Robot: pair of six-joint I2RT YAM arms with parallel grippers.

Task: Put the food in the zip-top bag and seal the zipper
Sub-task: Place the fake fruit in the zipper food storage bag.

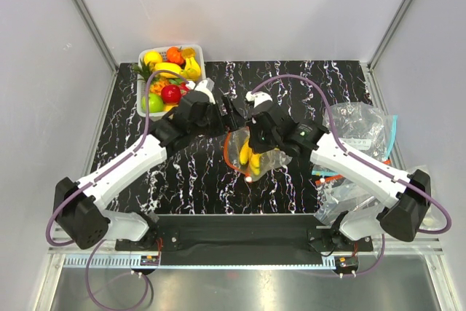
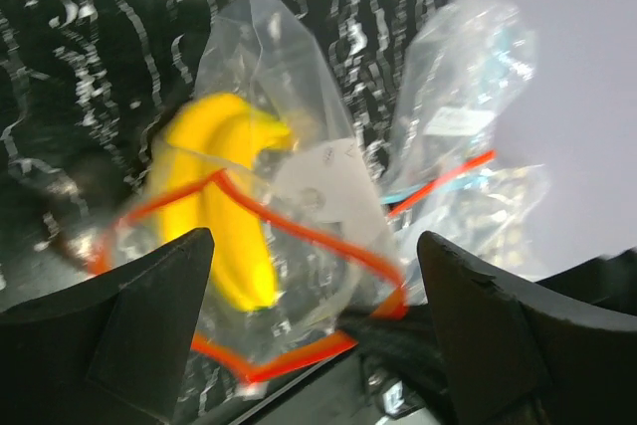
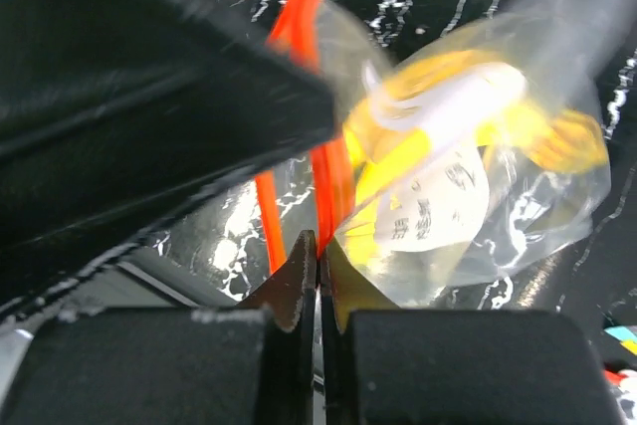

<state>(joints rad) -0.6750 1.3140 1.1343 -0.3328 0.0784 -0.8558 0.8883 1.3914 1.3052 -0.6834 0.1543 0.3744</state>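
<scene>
The zip-top bag lies mid-table, its mouth standing open in an orange loop turned to the left. A banana bunch sits inside, its long axis running near to far. The right gripper is pinched tight on the zipper. The left gripper hangs spread wide just over the mouth, holding nothing. A bin of fruit stands at the far left, and spare bags lie to the right.

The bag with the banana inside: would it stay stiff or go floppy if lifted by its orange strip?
Probably floppy: the bag is thin and crinkled. The banana would likely make it sag. The orange strip looks bendy too, pinched in the right gripper.
</scene>
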